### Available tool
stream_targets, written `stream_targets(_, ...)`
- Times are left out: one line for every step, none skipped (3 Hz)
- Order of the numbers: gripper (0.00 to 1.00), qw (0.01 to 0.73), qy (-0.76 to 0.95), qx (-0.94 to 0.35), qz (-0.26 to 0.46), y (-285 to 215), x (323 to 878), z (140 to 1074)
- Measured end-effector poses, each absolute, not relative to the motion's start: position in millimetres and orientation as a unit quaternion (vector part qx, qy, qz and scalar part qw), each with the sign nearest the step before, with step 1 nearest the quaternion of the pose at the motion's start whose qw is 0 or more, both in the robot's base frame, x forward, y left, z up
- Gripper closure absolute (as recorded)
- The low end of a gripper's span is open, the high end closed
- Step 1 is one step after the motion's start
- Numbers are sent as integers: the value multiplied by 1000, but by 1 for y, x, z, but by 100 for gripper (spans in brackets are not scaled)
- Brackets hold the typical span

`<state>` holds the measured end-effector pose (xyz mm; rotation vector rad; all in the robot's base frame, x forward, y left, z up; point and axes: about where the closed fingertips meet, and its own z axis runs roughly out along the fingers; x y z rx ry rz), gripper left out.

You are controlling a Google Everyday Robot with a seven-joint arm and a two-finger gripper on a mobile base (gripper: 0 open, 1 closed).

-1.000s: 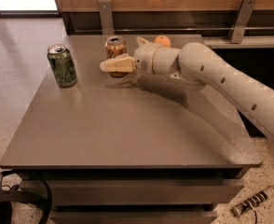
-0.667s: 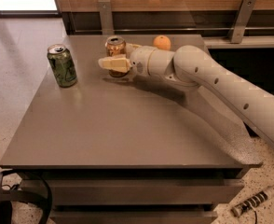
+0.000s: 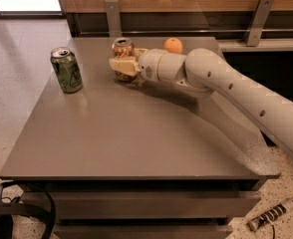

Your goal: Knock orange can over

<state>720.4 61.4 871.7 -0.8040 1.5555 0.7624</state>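
The orange can (image 3: 122, 46) stands upright at the far middle of the table (image 3: 136, 143), silver top up. My gripper (image 3: 124, 59) is at the can and closing. The near cream finger (image 3: 122, 65) crosses in front of the can's body and hides its middle. The far finger (image 3: 139, 51) shows just behind and right of the can. I cannot tell whether either finger touches the can. The white arm (image 3: 236, 91) reaches in from the right.
A green can (image 3: 66, 69) stands upright near the table's left edge. A round orange fruit (image 3: 173, 45) lies at the far edge behind my wrist. A wooden wall with metal brackets (image 3: 113, 16) runs behind the table. Cables lie on the floor at the lower left.
My gripper has moved slightly left and farther in, so the near finger now covers more of the orange can. The can still stands upright. The green can has not moved.
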Motion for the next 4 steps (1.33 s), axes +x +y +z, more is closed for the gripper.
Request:
stream_targets(96, 577, 664, -345, 327, 64, 720, 872)
stream_targets(100, 572, 668, -349, 324, 65, 720, 874)
stream_targets(100, 551, 686, -370, 296, 54, 713, 891)
stream_targets(100, 513, 721, -397, 245, 30, 701, 920)
